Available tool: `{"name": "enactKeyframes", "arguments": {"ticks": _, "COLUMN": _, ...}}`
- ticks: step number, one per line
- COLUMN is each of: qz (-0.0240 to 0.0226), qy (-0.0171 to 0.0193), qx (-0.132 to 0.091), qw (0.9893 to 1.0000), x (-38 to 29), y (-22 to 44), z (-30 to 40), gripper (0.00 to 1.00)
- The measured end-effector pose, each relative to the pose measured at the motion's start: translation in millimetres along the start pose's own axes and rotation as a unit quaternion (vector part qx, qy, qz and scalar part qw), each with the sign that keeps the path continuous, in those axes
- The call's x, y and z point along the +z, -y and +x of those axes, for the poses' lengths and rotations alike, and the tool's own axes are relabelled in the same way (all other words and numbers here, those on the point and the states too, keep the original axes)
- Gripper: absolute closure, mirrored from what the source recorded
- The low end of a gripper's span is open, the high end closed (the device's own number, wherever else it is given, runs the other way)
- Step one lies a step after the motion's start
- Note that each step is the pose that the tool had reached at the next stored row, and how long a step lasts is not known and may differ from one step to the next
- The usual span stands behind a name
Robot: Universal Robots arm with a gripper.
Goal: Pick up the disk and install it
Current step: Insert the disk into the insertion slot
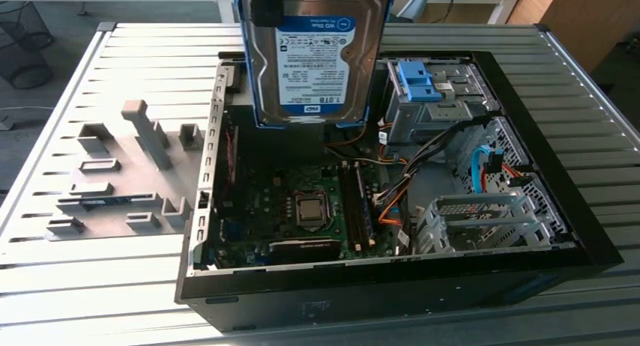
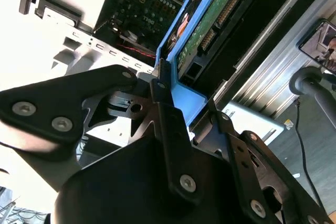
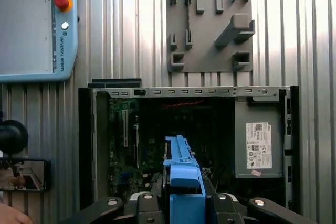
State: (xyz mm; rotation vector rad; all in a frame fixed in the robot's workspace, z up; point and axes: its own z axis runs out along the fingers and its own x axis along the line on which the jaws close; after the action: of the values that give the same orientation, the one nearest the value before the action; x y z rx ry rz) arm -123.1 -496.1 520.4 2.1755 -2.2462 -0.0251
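Looking down, I have the slatted metal table [image 1: 560, 99] under everything, and on it the open computer case [image 1: 400, 286], lying on its side with the motherboard [image 1: 300, 204] exposed. Beside the case, toward the exterior view's left, sits the grey fixture plate [image 1: 110, 181]. The disk [image 1: 315, 54] hangs upright in the air above the far side of the case, label facing the exterior camera and touching nothing below. My gripper [image 2: 181, 95] is clamped on its blue carrier frame, one finger [image 2: 163, 98] pressed against each side. By my judgement the pick-up is done. The install is not, since the disk sits in no bay and the drive cage [image 1: 430, 106] with its bare blue bracket [image 1: 415, 80] lies near, toward the exterior view's right.
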Motion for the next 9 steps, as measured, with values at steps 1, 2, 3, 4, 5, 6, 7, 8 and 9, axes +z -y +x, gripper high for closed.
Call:
{"name": "enactKeyframes", "arguments": {"ticks": 1, "qz": 0.0000, "qy": -0.0001, "qx": 0.000, "qw": 1.0000, "x": 0.0, "y": 2.5, "z": 0.1, "gripper": 0.63}}
{"name": "enactKeyframes", "arguments": {"ticks": 2, "qz": 0.0000, "qy": 0.0000, "qx": 0.000, "qw": 1.0000, "x": 0.2, "y": 5.1, "z": 0.1, "gripper": 0.63}}
{"name": "enactKeyframes", "arguments": {"ticks": 3, "qz": 0.0000, "qy": 0.0000, "qx": 0.000, "qw": 1.0000, "x": 0.2, "y": 8.2, "z": 0.1, "gripper": 0.63}}
{"name": "enactKeyframes", "arguments": {"ticks": 4, "qz": 0.0000, "qy": 0.0000, "qx": 0.000, "qw": 1.0000, "x": 0.3, "y": 12.3, "z": 0.0, "gripper": 0.63}}
{"name": "enactKeyframes", "arguments": {"ticks": 5, "qz": 0.0000, "qy": 0.0000, "qx": 0.000, "qw": 1.0000, "x": 0.4, "y": 16.1, "z": -0.1, "gripper": 0.63}}
{"name": "enactKeyframes", "arguments": {"ticks": 6, "qz": 0.0000, "qy": 0.0000, "qx": 0.000, "qw": 1.0000, "x": 0.4, "y": 19.5, "z": -0.1, "gripper": 0.63}}
{"name": "enactKeyframes", "arguments": {"ticks": 7, "qz": 0.0000, "qy": 0.0000, "qx": 0.000, "qw": 1.0000, "x": 0.4, "y": 22.6, "z": -0.1, "gripper": 0.63}}
{"name": "enactKeyframes", "arguments": {"ticks": 8, "qz": 0.0000, "qy": 0.0000, "qx": 0.000, "qw": 1.0000, "x": 0.5, "y": 25.6, "z": -0.1, "gripper": 0.63}}
{"name": "enactKeyframes", "arguments": {"ticks": 9, "qz": 0.0000, "qy": 0.0000, "qx": 0.000, "qw": 1.0000, "x": 0.5, "y": 28.1, "z": 0.0, "gripper": 0.63}}
